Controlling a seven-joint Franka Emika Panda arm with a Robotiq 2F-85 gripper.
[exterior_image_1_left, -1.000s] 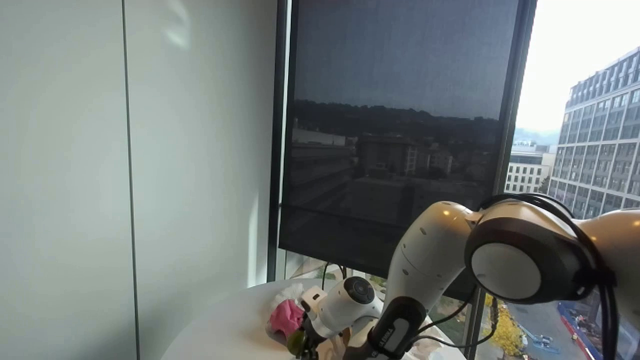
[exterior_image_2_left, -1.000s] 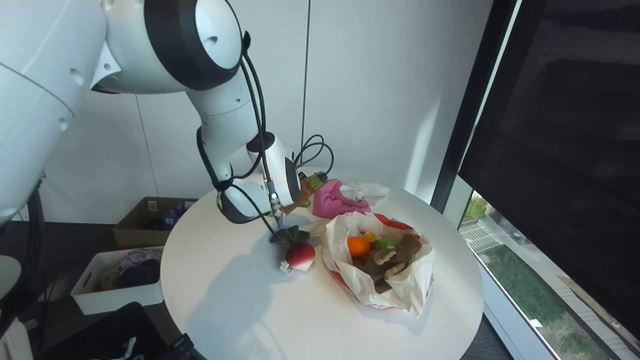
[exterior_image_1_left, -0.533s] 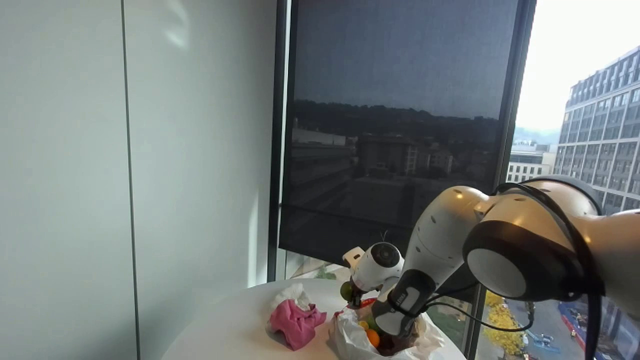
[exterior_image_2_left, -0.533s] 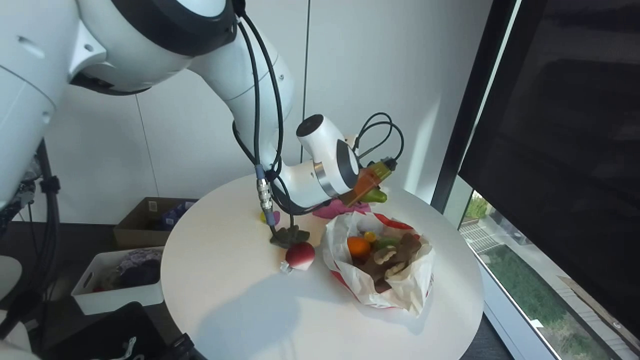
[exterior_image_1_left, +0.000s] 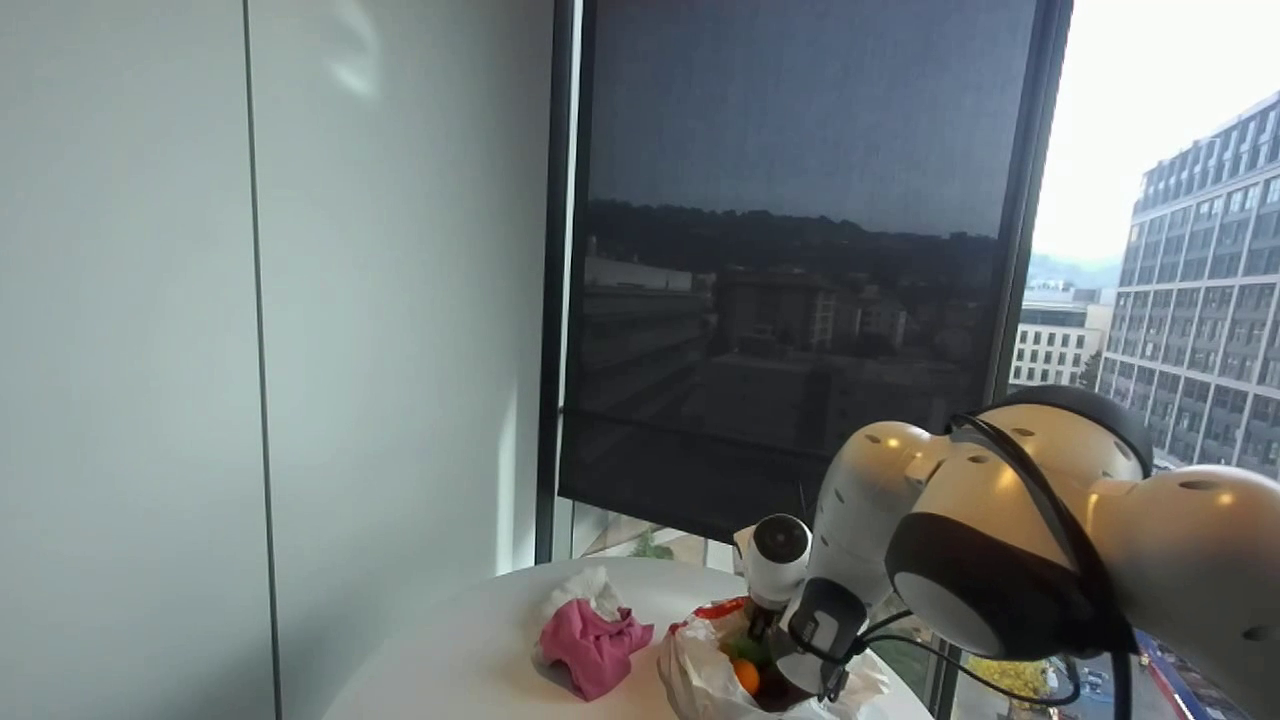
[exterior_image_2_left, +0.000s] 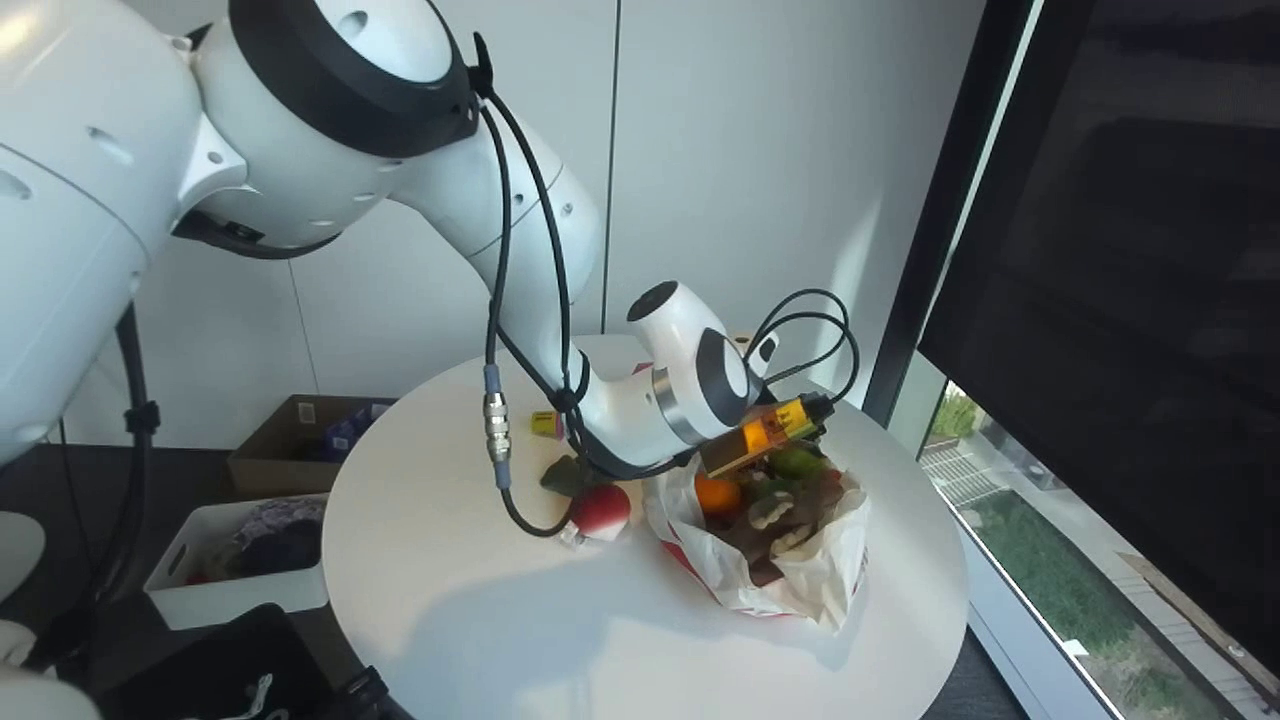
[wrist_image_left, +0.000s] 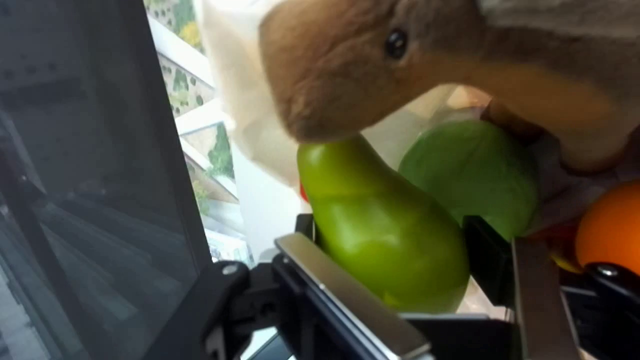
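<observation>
On the round tabletop (exterior_image_2_left: 450, 640) stands a white bag (exterior_image_2_left: 830, 560) at right, and the end effector (wrist_image_left: 392, 245), gripping a green pear (wrist_image_left: 372, 210), has just come lower, bringing it from beyond the far rim to the bag's mouth, close to a plush toy (wrist_image_left: 345, 75).

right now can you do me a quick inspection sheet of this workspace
Surface: round white table, partly shadowed
Job's things: green pear at the opening of the white bag; a brown plush toy and an orange lie inside
Clutter: pink cloth and red-and-white item on the table
Tool: closed on the green pear
Cables: black cable dips near the red-and-white item; contact unclear
Surroundings: white wall, dark window blind, white bin on the floor
</observation>
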